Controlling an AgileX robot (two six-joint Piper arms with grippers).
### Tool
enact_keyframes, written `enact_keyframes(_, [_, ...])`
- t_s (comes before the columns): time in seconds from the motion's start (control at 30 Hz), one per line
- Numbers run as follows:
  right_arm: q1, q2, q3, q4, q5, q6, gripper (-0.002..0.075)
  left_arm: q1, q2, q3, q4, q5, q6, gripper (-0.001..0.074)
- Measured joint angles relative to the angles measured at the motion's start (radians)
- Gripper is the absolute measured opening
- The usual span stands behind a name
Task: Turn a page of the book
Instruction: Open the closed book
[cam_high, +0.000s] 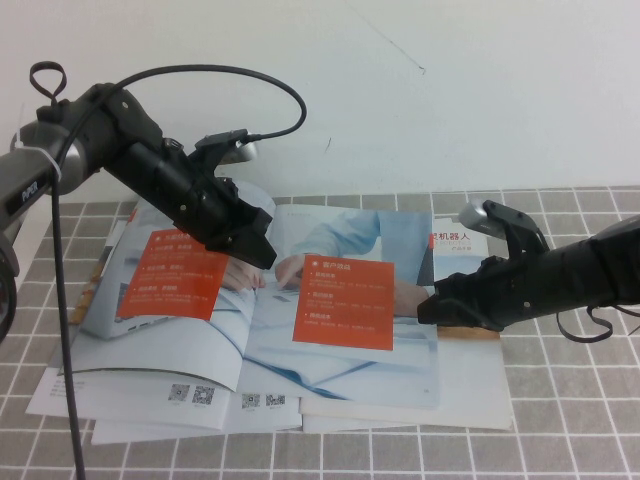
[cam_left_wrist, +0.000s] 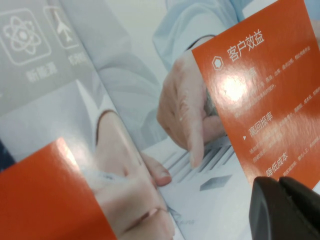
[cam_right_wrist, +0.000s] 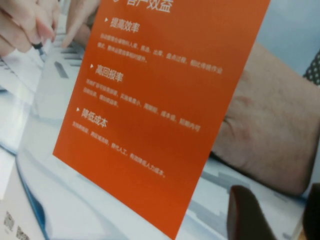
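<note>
The book (cam_high: 260, 330) lies open on the table. Its right page (cam_high: 345, 300) shows a blue-shirted person and an orange text panel and lies flat. The left page (cam_high: 180, 275) has another orange panel. My left gripper (cam_high: 262, 258) is shut and empty, low over the spine area; the left wrist view shows its tips (cam_left_wrist: 277, 182) just above the page, at the edge of the orange panel (cam_left_wrist: 260, 90). My right gripper (cam_high: 428, 305) is open at the right page's outer edge. In the right wrist view its fingers (cam_right_wrist: 250, 215) straddle the page edge near the orange panel (cam_right_wrist: 150, 115).
A brochure with a red title (cam_high: 455, 238) lies under the right arm. White sheets with QR codes (cam_high: 190, 395) stick out below the book. A grey tiled cloth (cam_high: 570, 400) covers the table. A black cable (cam_high: 60, 300) hangs at the left.
</note>
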Motion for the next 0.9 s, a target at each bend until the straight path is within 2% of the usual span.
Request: enact_keyframes(0.9, [0.000, 0.010, -0.020, 0.102, 0.070, -0.097, 0.0267, 0.000, 0.000, 0.000, 0.002, 0.000, 0.000, -0.0002])
